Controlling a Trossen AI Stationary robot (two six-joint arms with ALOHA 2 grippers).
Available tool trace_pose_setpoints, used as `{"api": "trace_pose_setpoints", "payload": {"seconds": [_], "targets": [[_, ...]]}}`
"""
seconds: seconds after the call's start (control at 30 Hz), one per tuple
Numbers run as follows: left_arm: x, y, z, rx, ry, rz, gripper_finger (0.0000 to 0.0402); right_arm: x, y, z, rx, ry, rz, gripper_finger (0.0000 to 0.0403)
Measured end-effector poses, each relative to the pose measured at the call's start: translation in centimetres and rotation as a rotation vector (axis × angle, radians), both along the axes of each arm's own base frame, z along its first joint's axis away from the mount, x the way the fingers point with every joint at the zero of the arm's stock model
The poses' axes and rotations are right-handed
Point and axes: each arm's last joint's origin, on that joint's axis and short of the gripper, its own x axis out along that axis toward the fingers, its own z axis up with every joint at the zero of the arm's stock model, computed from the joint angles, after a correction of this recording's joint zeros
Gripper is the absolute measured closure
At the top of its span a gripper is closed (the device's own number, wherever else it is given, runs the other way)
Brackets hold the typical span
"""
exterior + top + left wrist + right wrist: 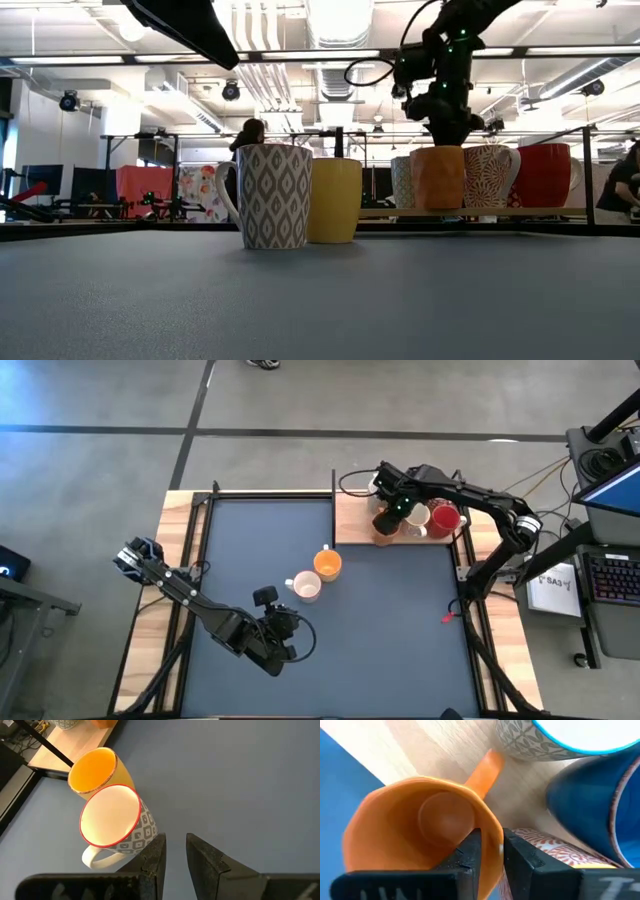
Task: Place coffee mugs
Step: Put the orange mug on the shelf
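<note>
The right pincer (490, 851) is opening astride the rim of the orange-brown ceramic mug (420, 827), one finger inside and one outside, the arm reaching from the right edge across to the pale wooden board (352, 520) at the far side of the dark blue tabletop (400, 620). The mug sits on that board, close beside a red ceramic mug (446, 517), a red-and-white patterned mug (488, 176) and a blue mug (592, 805). No writing is readable on them.

The left pincer (175, 852) hangs slightly parted and empty, just beside a white mug with grey diamond pattern (112, 820), which touches a yellow-orange mug (95, 770) mid-tabletop.
</note>
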Motion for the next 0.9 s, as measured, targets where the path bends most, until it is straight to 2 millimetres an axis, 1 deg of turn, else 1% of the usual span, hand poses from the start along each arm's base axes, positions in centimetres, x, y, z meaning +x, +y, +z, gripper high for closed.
{"api": "trace_pose_setpoints", "payload": {"seconds": [0.07, 0.17, 0.27, 0.37, 0.5, 0.6, 0.67, 0.77, 0.9], "targets": [[0.0, 0.0, 0.0, 0.0, 0.0, 0.0, 0.0344, -0.2, 0.1, 0.5, -0.006, -0.006, 0.006, 0.0333], [0.0, 0.0, 0.0, 0.0, 0.0, 0.0, 0.0344, -0.3, 0.4, 2.1, -0.029, -0.026, 0.053, 0.0323], [0.0, 0.0, 0.0, 0.0, 0.0, 0.0, 0.0344, -0.1, 1.3, 3.7, -0.034, -0.049, 0.189, 0.0318], [0.0, 0.0, 0.0, -0.001, 0.0, 0.0, 0.0344, 0.4, 3.1, 4.6, 0.027, -0.092, 0.359, 0.0317], [0.0, 0.0, 0.0, -0.001, 0.0, 0.0, 0.0344, 1.4, 5.5, 4.5, 0.068, -0.117, 0.514, 0.0319], [0.0, 0.0, 0.0, -0.001, 0.001, 0.0, 0.0344, 2.0, 6.7, 4.4, 0.059, -0.103, 0.601, 0.0317], [0.0, 0.0, 0.0, -0.001, 0.001, 0.0, 0.0344, 2.2, 7.0, 4.2, 0.02, -0.068, 0.622, 0.0315], [0.0, 0.0, 0.0, -0.001, 0.001, 0.0, 0.0344, 2.5, 7.1, 4.0, -0.038, -0.007, 0.629, 0.0314], [0.0, 0.0, 0.0, -0.001, 0.001, 0.0, 0.0344, 2.7, 7.0, 3.5, -0.027, 0.013, 0.629, 0.0313]]}}
